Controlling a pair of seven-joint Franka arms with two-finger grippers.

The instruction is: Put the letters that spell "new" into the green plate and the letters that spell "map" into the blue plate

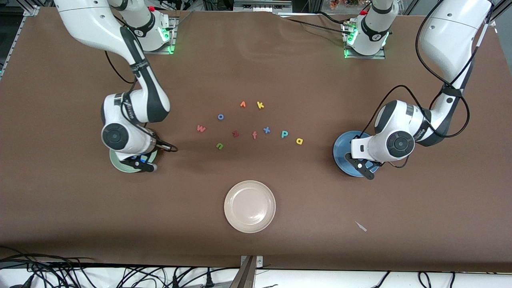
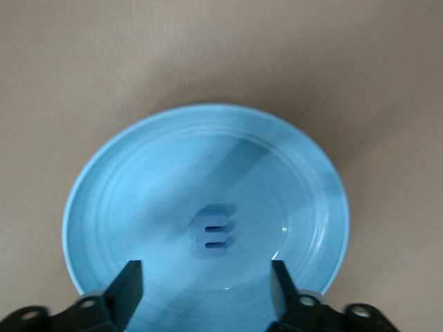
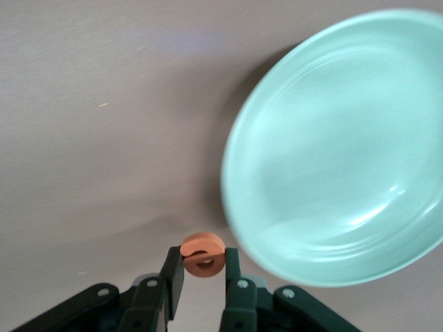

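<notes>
My left gripper [image 2: 205,285] hangs spread over the blue plate [image 2: 124,180], where the blue "m" [image 2: 213,232] lies alone. My right gripper [image 3: 203,273] pinches the orange "e" [image 3: 203,254] beside the green plate [image 3: 332,159], which shows nothing inside. The beige-white plate [image 1: 250,206] holds nothing.

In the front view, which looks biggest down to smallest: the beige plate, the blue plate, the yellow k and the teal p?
1. Beige-white plate, fully visible.
2. Blue plate, though the left arm hides much of it, so the two plates may match.
3. Teal p and yellow k: alike, both tiny.
</notes>
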